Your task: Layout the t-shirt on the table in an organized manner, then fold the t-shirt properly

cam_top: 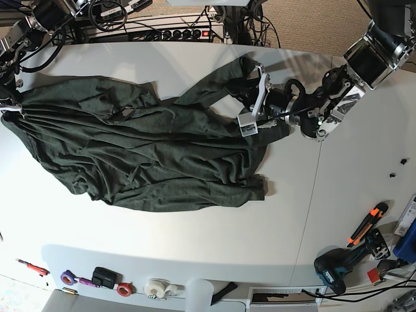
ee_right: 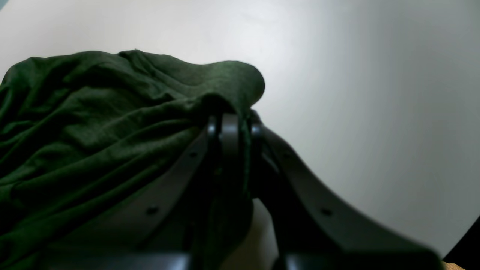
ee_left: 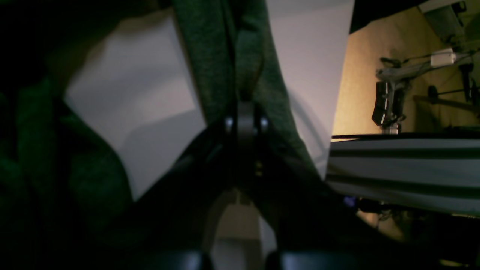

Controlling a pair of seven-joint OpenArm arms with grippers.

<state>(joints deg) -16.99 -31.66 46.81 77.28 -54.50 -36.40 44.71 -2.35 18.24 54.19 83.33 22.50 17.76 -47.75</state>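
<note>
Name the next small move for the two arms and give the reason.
Probably draw the two arms apart to stretch the t-shirt flat. The left gripper and right gripper each have jaws shut on its fabric at opposite ends, yet it lies creased and bunched on the table.

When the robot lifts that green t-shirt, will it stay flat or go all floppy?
Probably floppy: the t-shirt lies in soft wrinkles and sags between the left gripper and right gripper pinching it. It likely drapes and bunches rather than holding a shape. It seems light, and should drag rather than roll across the table.
</note>
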